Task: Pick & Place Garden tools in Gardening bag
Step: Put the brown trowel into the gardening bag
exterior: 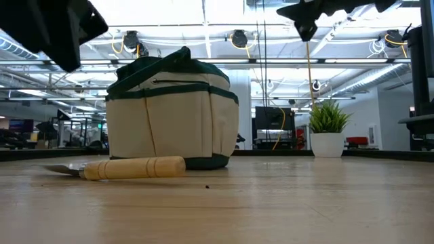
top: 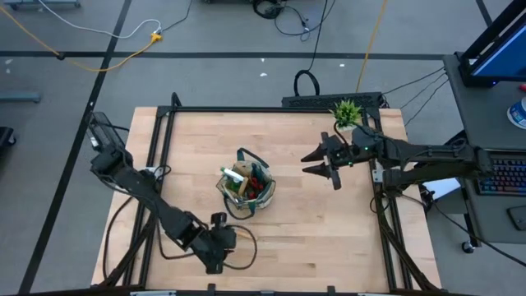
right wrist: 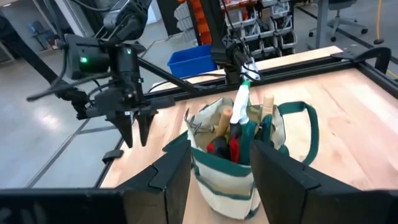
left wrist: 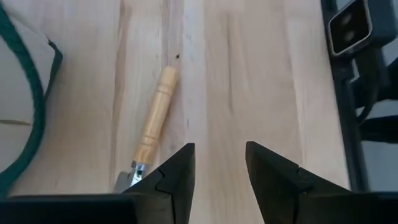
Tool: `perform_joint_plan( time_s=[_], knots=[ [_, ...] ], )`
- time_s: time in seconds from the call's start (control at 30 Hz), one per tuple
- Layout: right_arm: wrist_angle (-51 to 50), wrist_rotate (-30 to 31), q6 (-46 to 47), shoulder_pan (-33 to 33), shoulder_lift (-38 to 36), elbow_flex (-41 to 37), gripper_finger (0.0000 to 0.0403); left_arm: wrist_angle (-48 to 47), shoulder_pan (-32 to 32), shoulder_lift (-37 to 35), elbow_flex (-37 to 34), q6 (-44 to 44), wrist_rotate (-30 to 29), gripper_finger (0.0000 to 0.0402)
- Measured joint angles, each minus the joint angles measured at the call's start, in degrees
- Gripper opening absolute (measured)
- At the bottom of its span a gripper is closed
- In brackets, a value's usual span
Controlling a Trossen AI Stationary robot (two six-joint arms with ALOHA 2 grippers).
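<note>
The khaki gardening bag [top: 246,187] with green trim stands mid-table. A white-and-green spray bottle [right wrist: 239,106], wooden handles and red-and-green tools stick out of its open top. One wooden-handled trowel [left wrist: 154,115] lies flat on the table in front of the bag, handle [exterior: 135,167] toward the right edge, metal blade [exterior: 64,169] toward the left. My left gripper [left wrist: 217,180] hangs open above the table near the front edge, over the blade end, fingers pointing along the trowel. My right gripper [top: 325,162] is open and raised, to the right of the bag.
A small potted green plant [top: 347,113] stands at the far right corner. A black metal frame [top: 386,214] runs along the table's edges. Bare wood lies right of the bag and along the front.
</note>
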Motion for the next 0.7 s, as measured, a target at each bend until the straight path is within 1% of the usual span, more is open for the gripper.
perform_joint_plan(
  time_s=[0.27, 0.33, 0.47, 0.7],
  knots=[
    [-7.5, 0.2, -0.2, 0.0, -5.3, 0.0, 0.0155, 2.1, 0.1, 3.2, 0.0, 1.3, -0.9, 0.0147],
    [-8.9, 0.2, -0.4, 0.0, -6.3, -0.2, 0.0155, 3.2, 0.2, 4.0, 0.0, 1.3, -2.0, 0.0147],
    [-9.1, 0.2, -0.4, 0.0, -8.2, -2.0, 0.0155, 4.2, 1.1, 5.4, 0.0, 1.9, -4.9, 0.0147],
    [-9.5, 0.1, 0.0, 0.0, -11.4, -6.2, 0.0155, 6.8, 4.5, 6.0, 0.0, 3.1, -5.1, 0.0147]
  ],
)
